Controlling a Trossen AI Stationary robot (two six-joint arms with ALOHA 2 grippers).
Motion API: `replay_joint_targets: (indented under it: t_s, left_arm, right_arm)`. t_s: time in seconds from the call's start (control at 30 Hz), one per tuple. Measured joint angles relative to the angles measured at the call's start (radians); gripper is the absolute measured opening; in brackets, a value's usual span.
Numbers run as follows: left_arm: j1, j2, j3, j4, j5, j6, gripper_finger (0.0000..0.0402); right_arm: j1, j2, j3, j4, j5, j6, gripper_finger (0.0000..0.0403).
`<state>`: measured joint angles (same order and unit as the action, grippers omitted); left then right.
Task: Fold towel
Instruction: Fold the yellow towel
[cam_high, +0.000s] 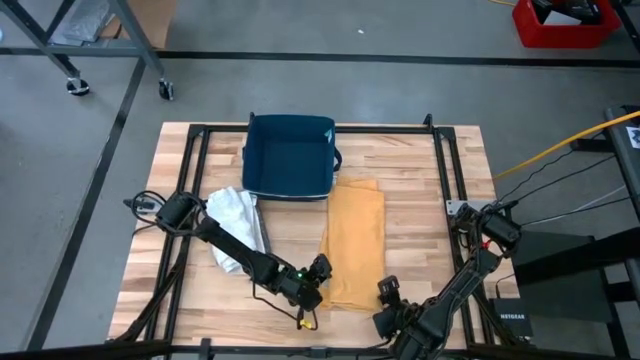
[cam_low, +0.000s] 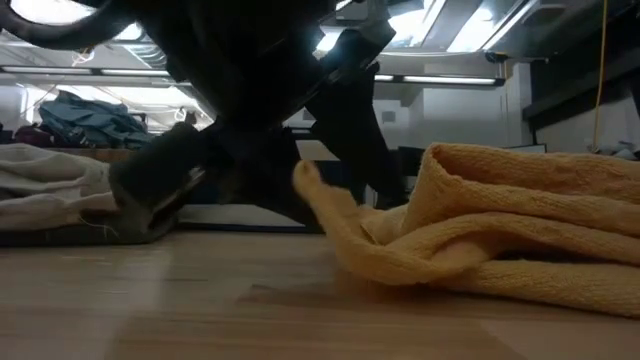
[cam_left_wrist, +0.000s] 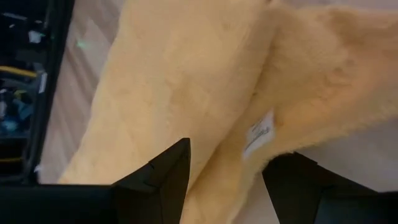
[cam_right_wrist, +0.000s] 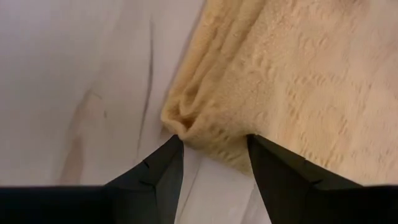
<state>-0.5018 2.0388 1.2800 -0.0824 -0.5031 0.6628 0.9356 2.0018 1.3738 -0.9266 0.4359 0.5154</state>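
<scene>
Both grippers at near edge of yellow towel (cam_high: 354, 240): left gripper (cam_high: 318, 272) and right gripper (cam_high: 388, 293) fingers spread, towel corners between them. Towel lies folded lengthwise mid-surface (cam_high: 420, 190); white cloth (cam_high: 238, 222), blue bin (cam_high: 289, 155) beyond.

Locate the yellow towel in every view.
High: yellow towel lies mid-table, below the blue bin.
Low: bunched at right.
Left wrist: fills the frame ahead of the open left gripper.
Right wrist: corner between the open right gripper fingers.
Shared landmark: wooden table.
</scene>
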Motion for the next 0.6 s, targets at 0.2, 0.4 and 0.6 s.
replay_joint_targets:
  t_s: [0.2, 0.4, 0.6]
  left_arm:
    - [0.001, 0.000, 0.000, 0.022, 0.068, 0.000, 0.0182]
    - [0.013, 0.005, 0.000, 0.038, 0.095, 0.000, 0.0182]
    - [0.028, 0.036, 0.000, 0.133, 0.119, 0.019, 0.0182]
  right_arm:
    - [0.000, 0.000, -0.042, 0.064, -0.033, 0.001, 0.0186]
    - [0.000, 0.000, -0.069, 0.105, -0.046, 0.000, 0.0186]
    - [0.000, 0.000, -0.077, 0.140, -0.035, -0.001, 0.0186]
